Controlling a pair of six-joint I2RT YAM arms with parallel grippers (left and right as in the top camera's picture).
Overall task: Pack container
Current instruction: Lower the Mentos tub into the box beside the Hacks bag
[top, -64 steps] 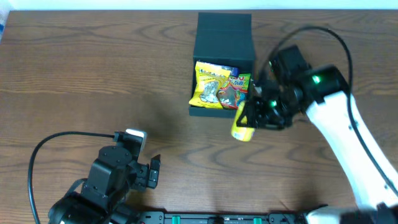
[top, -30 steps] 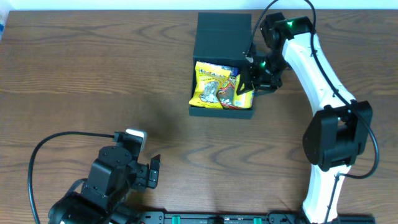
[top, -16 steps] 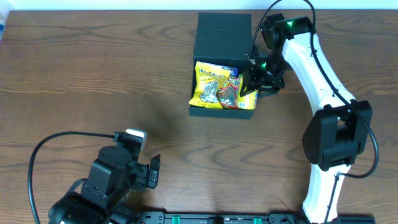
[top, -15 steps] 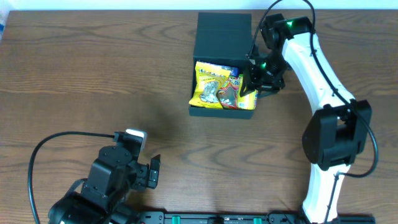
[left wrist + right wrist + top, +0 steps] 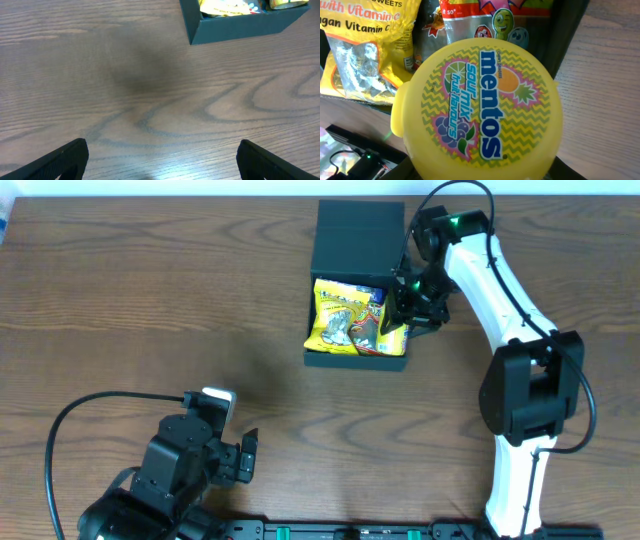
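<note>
Snack packets (image 5: 345,320) lie in the open container (image 5: 355,361) at the desk's (image 5: 150,300) far middle. The right fingers (image 5: 403,313) grasp a yellow candy tub (image 5: 480,110) over its right edge, not yet dropped in. The left fingers (image 5: 65,157) idle, spread wide. The lid is not yet closed.

A brown wooden table (image 5: 150,300) with wavy, darker grain fills nearly the whole view. Beyond its far edge runs a narrow pale strip (image 5: 200,188), too thin to identify. The light is soft and even, and one faint blurred shadow (image 5: 142,82) darkens the wood.
</note>
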